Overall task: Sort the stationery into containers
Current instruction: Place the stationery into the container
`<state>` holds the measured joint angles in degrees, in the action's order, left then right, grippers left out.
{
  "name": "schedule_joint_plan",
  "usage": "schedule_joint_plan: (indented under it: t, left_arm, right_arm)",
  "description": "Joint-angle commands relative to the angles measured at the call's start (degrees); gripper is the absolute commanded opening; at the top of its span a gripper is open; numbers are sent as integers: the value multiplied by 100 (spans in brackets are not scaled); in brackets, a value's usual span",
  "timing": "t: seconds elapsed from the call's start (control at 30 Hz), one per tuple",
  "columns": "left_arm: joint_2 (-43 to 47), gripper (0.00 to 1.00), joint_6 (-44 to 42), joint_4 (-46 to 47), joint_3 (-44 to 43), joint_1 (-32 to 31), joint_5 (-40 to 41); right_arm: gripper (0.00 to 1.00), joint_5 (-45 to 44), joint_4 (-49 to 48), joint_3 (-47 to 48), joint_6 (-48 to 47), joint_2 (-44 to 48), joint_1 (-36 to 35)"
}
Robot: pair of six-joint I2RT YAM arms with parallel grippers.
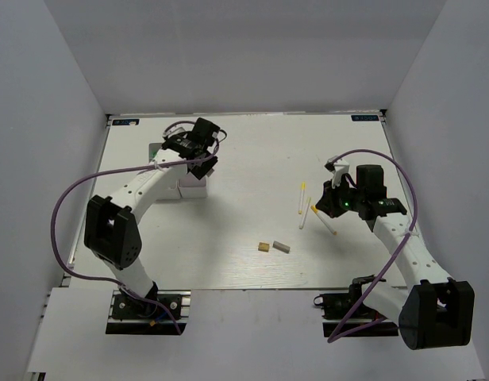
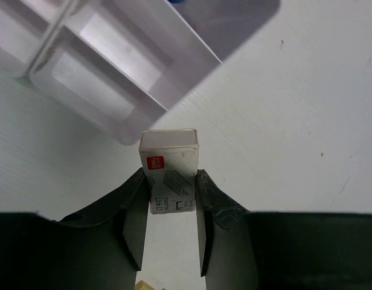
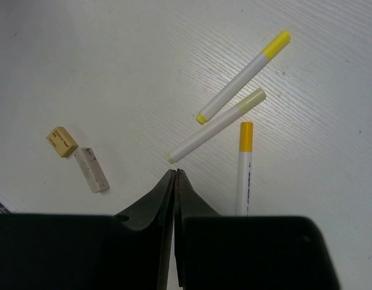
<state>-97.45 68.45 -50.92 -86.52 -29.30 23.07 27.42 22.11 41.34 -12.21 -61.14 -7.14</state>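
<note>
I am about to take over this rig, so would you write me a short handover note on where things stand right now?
Left gripper: shut on a small white box, held just beside a corner of the tray.
Right gripper: shut, holding nothing, above the table near three yellow-tipped sticks.
Loose on the table: those sticks, plus a tan eraser and a grey eraser close together.
Done: cannot confirm; one of the tray compartments in view holds something blue.
Left: put the box in the tray, then sort the sticks and erasers.
</note>
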Motion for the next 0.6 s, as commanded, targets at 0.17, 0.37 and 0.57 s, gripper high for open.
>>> schedule_joint_plan:
  t: [0.17,0.37,0.57]
  left_arm:
    - [552,2,1179,-216,302,459,382]
    - [437,2,1628,-112,355,723,207]
    - [87,3,1901,55,180,890,5]
  right_arm:
    - [6,106,-242,-65,-36,129,11]
    - [6,88,-216,-83,-36,173,2]
    - [8,44,-189,-135,-71,235,11]
